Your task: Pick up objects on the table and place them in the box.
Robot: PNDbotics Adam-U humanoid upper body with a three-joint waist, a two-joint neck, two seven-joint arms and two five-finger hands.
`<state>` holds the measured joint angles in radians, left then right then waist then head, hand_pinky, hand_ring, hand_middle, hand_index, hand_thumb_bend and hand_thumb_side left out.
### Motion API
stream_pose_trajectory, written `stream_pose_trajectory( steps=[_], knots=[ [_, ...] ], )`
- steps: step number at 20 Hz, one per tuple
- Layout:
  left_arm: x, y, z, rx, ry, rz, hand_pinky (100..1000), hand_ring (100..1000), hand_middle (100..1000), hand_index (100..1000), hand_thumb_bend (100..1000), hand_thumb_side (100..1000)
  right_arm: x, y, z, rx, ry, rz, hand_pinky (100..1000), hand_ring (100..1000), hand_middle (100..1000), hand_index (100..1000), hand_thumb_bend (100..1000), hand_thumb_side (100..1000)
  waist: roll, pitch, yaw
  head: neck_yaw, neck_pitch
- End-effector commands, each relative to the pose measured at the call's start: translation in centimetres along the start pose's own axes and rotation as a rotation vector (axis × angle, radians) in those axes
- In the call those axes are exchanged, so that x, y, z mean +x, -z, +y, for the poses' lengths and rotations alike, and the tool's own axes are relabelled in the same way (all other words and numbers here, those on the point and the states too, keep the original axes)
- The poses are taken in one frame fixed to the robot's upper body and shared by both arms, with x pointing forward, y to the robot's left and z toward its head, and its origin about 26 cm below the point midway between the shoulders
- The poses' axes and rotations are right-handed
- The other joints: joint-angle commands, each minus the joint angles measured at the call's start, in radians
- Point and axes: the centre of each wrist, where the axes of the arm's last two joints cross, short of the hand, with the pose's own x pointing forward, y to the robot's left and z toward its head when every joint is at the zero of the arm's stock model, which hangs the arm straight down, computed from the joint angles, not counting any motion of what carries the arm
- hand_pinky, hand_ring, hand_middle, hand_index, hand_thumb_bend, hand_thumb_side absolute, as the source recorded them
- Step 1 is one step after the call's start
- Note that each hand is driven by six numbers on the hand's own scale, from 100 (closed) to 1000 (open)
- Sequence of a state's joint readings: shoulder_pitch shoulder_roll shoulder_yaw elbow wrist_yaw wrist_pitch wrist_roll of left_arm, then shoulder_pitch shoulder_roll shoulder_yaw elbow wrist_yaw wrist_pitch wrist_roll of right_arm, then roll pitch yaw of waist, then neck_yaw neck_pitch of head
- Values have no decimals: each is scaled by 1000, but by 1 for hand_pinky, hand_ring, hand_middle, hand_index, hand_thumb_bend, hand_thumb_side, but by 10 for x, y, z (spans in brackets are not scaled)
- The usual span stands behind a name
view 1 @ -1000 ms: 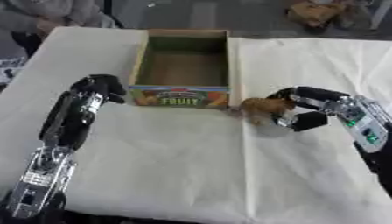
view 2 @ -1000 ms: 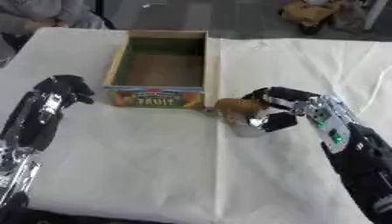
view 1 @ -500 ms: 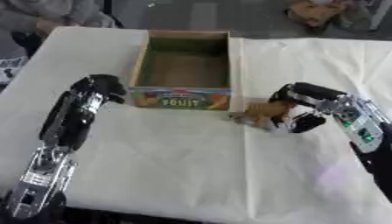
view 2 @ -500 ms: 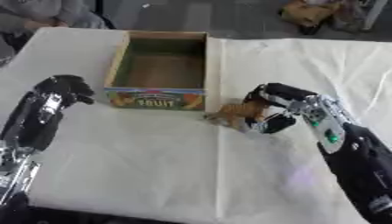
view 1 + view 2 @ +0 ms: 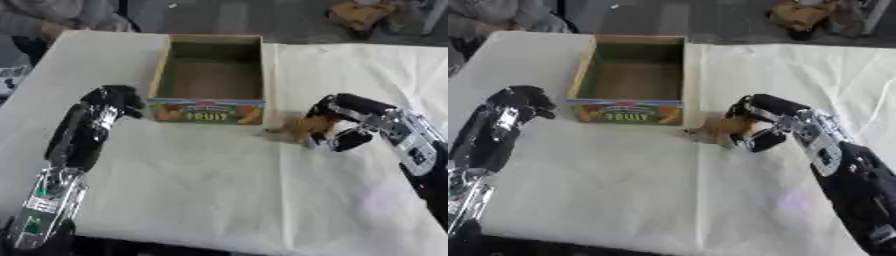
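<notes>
A small brown, lumpy object [image 5: 297, 128] lies on the white tablecloth just right of the box's front right corner. My right hand [image 5: 350, 120] curls round it from the right, fingers over its top and thumb below. The cardboard box [image 5: 157, 80], with a "FRUIT" label on its front wall, stands open at the table's upper middle; its inside looks bare. My left hand [image 5: 114, 100] sits beside the box's front left corner with its fingers curled, holding nothing.
The white cloth [image 5: 219, 190] covers the table, with a long crease running down its right half. A brown heap [image 5: 359, 12] lies beyond the table's far right edge. A person in grey [image 5: 52, 15] sits at the far left corner.
My right hand has closed further round the brown object. The left arm has stayed put.
</notes>
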<state>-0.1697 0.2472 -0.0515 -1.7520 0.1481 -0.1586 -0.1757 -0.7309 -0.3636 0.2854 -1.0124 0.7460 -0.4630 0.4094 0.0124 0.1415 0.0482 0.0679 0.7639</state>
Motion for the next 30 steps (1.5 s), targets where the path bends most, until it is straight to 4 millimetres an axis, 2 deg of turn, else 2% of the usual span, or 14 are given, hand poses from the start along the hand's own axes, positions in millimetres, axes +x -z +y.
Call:
stream_pose_trajectory(
  steps=[1,4,13,21,26,27,30],
  knots=[
    [6,3,4,-13,18,-19,619,649,590,709,100,608,-3,-5,-20,-40,-43,4,616,509,377,536,100,110,-1,-17,-7,3,2],
    [7,4,5,-12,21,-19,619,650,590,709,100,608,-2,-18,-53,-163,-69,0,617,509,376,534,100,109,-5,-16,-10,2,-4],
    [6,4,4,-24,18,-16,618,651,592,710,100,607,0,-32,-92,-246,-70,35,621,511,380,535,100,109,-12,-24,-5,-1,-10],
    [9,8,-2,-56,-2,-32,618,652,593,709,100,597,-3,-35,-118,-301,-88,63,624,514,384,537,100,104,-16,-32,32,-16,-9],
    [9,9,-2,-62,-8,-36,618,652,593,709,100,597,-5,-35,-119,-307,-96,67,624,514,384,537,100,104,-16,-32,37,-18,-10],
    [11,11,-4,-68,-13,-48,618,653,594,710,100,565,-4,-33,-121,-313,-97,64,626,518,389,542,100,100,-16,-30,42,-26,-15],
    [27,29,-13,-118,-39,-127,618,654,594,710,100,550,-2,-25,-133,-334,-98,91,626,520,391,545,100,101,-19,-18,101,-76,-33]
  ],
)
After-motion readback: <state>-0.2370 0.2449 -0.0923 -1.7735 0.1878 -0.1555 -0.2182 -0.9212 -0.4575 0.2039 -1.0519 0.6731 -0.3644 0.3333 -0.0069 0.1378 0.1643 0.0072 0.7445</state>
